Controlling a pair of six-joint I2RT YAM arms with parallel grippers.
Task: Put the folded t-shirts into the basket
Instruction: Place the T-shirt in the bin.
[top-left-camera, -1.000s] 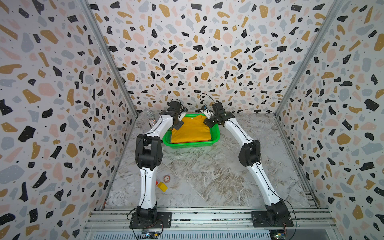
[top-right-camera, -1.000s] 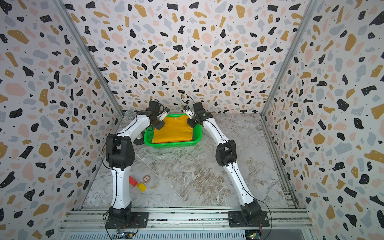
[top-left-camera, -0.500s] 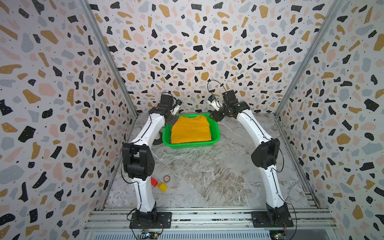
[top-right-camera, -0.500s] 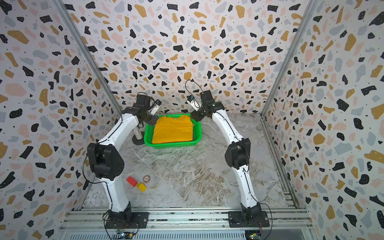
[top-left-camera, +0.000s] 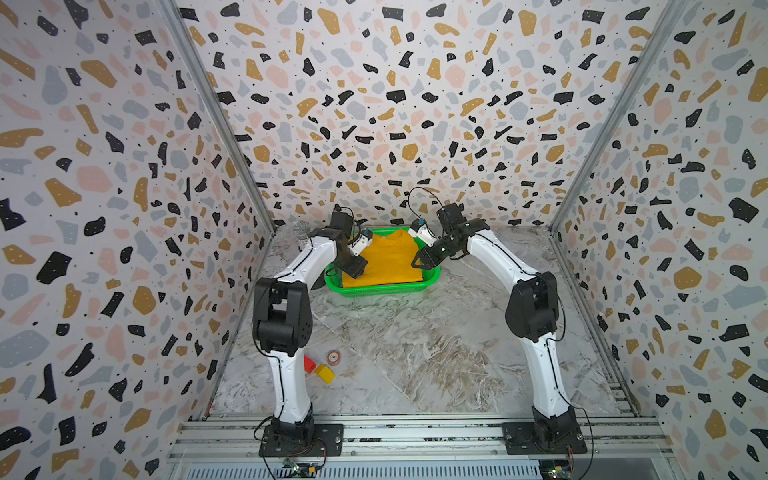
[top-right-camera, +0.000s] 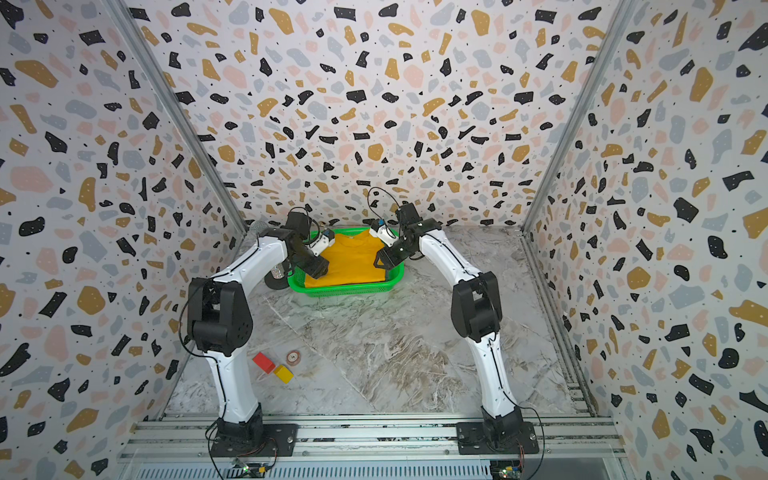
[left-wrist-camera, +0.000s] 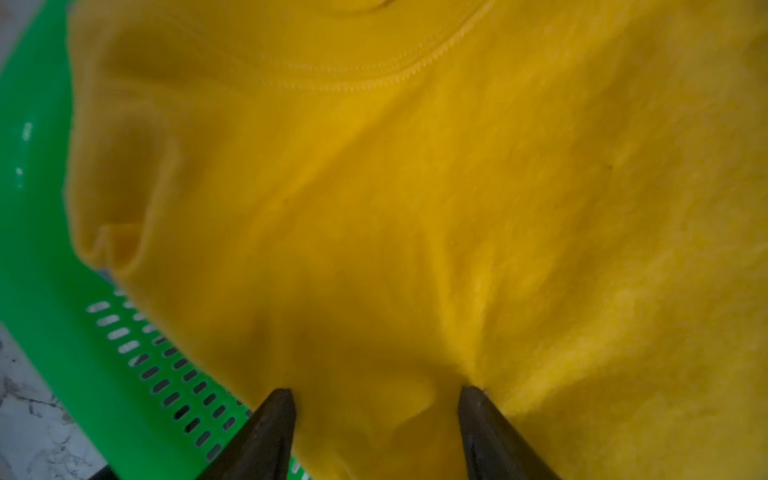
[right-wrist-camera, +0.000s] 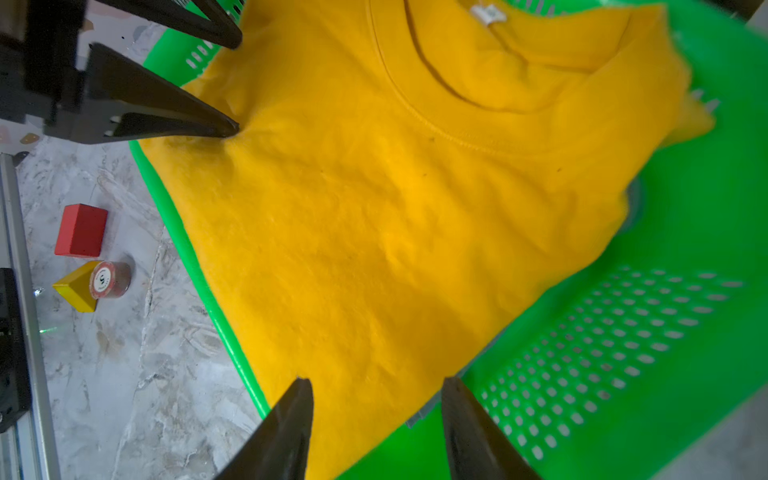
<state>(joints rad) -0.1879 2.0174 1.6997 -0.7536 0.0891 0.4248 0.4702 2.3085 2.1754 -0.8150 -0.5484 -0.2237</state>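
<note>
Yellow shirt (top-left-camera: 384, 259) sits in basket (top-left-camera: 386, 288). Left gripper (left-wrist-camera: 376, 395), jaws apart, at its 9 o'clock edge; right gripper (right-wrist-camera: 376, 386), jaws apart, at 3. Best lift straight up so the tips don't snag cloth.

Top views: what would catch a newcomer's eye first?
A mustard yellow t-shirt fills the bright green basket at the far end of the marble table. The left gripper and right gripper hang open at its sides. A red block and yellow block lie nearer the front.

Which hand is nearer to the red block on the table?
Left. The left hand is at the basket edge facing the red block; the right hand at the opposite edge.
</note>
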